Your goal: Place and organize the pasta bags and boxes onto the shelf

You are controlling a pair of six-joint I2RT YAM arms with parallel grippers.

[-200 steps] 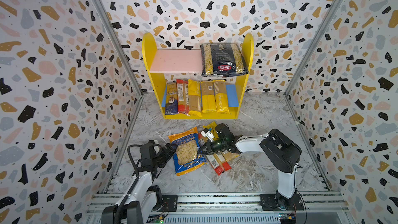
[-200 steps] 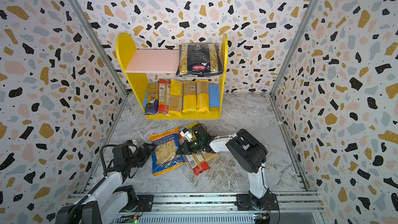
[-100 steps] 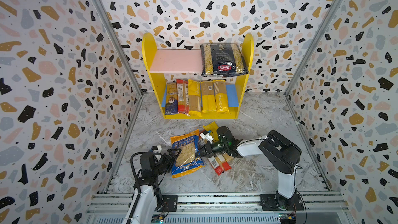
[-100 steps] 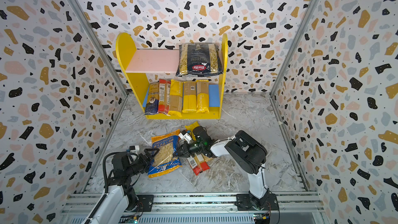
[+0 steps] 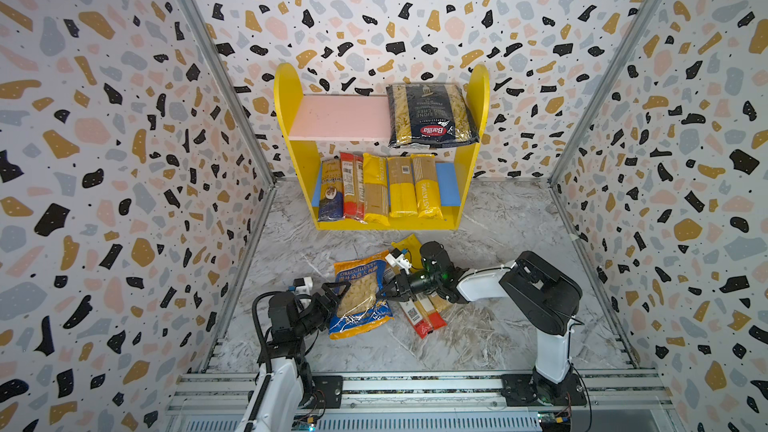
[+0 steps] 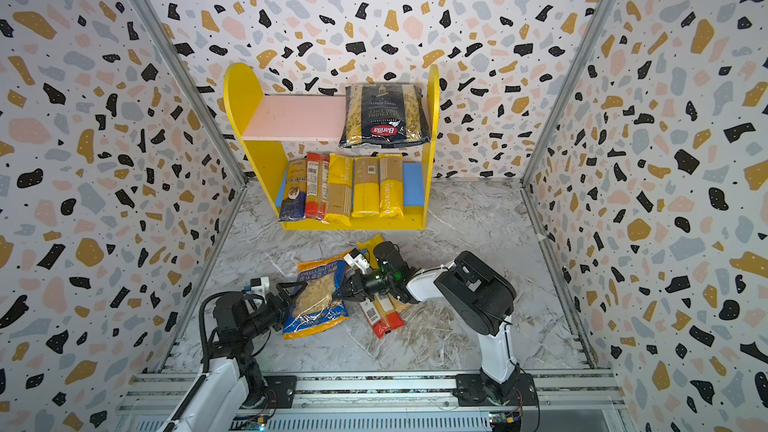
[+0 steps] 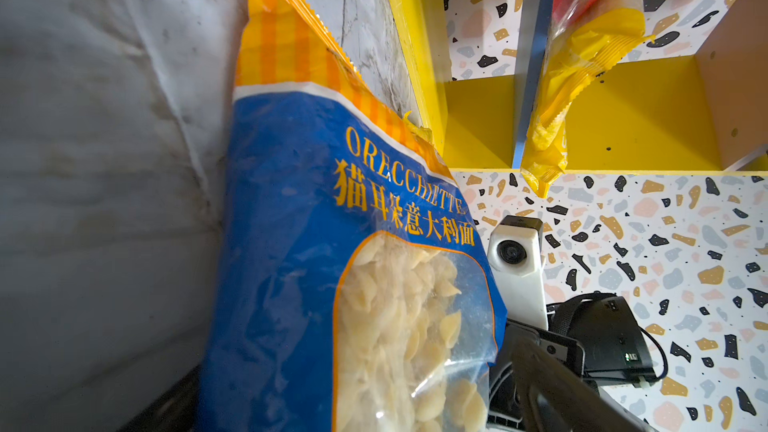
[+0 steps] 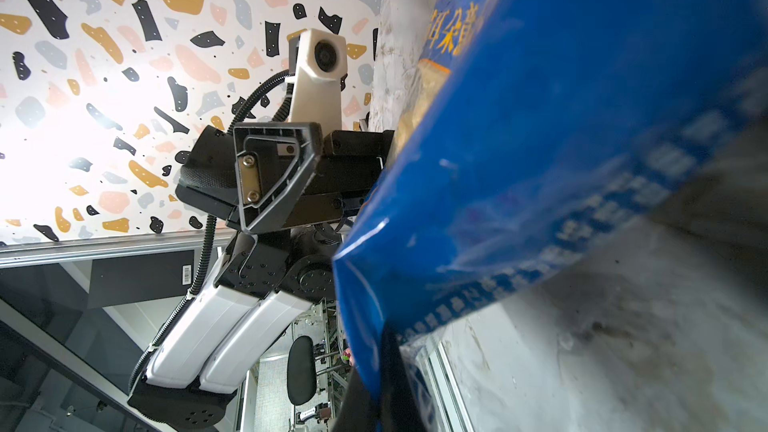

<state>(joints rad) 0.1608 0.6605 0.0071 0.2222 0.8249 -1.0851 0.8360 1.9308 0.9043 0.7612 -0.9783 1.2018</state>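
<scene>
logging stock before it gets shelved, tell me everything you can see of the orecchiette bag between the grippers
The Orecchiette bag is a wide, glossy plastic pack: blue body, orange-checked top strip, orange lettering, a clear window showing pale shell pasta. It lies face up on the marbled floor before the shelf, top towards it. The right gripper is shut on its right edge, which is raised; the left gripper, fingers open, straddles its left edge.

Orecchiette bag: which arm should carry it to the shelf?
Right, probably: right pincer is shut on the bag edge; left pincer hangs open at the other edge.
</scene>
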